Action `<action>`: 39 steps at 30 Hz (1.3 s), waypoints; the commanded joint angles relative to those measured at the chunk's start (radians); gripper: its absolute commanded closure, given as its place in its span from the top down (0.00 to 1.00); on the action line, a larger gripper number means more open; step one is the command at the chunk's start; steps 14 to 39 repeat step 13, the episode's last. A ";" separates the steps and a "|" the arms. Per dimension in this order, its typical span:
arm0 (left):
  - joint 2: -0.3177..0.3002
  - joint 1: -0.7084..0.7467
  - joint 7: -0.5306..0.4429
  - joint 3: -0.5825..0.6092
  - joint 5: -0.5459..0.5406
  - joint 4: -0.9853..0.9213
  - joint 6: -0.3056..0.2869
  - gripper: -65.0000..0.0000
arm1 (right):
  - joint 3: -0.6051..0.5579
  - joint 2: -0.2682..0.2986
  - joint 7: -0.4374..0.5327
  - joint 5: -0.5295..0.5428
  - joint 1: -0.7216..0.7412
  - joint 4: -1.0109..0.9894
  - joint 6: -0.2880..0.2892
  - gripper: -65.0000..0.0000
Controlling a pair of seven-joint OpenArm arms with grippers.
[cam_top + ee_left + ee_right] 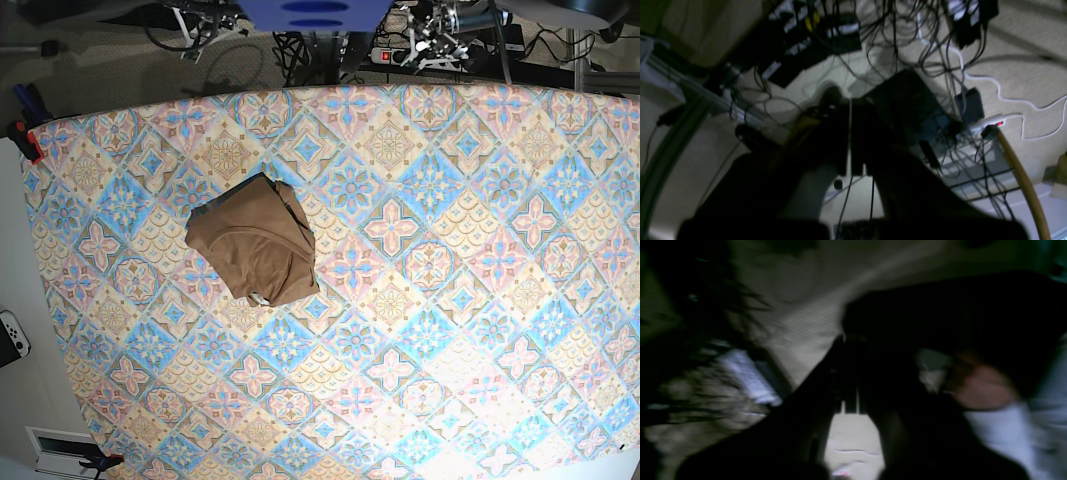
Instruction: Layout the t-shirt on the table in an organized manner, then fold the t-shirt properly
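1. Left jaws (850,136): sitting pressed together in the left wrist view, only a thin pale slit showing between the two dark fingers, nothing caught in them.
2. Right jaws (853,386): also lying closed, dark and badly blurred in the right wrist view; nothing visible between them.
3. Both wrist cameras are looking off the desk at a pale carpeted floor (1023,66). Beneath the left jaws a tangle of black cables (893,36) is spreading out, with a white power strip (987,122) showing a red light and a curved tan wooden bar (1023,180) to one side.
4. The right wrist view is smearing heavily; a reddish blob and something pale blue-white are showing at its right edge, too blurred to name.
5. The t-shirt (256,242) is lying on the desk (480,300) in the base view, left of centre and toward the far edge, bunched into a compact, roughly folded tan-brown heap with a small white bit peeking out at its near edge.
6. Neither arm is reaching over the patterned cloth; the shirt is resting well apart from both.
7. A white controller (12,338) is sitting on the floor beyond the desk's left side.
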 commanded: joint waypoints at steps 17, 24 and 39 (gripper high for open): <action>0.031 -0.030 0.011 -0.001 -0.001 0.005 -0.001 0.00 | -0.097 0.013 0.013 0.003 0.000 0.001 -0.081 0.00; 0.031 -0.030 0.011 -0.001 -0.001 0.005 -0.001 0.00 | -0.097 0.013 0.013 0.003 0.000 0.001 -0.081 0.00; 0.031 -0.030 0.011 -0.001 -0.001 0.005 -0.001 0.00 | -0.097 0.013 0.013 0.003 0.000 0.001 -0.081 0.00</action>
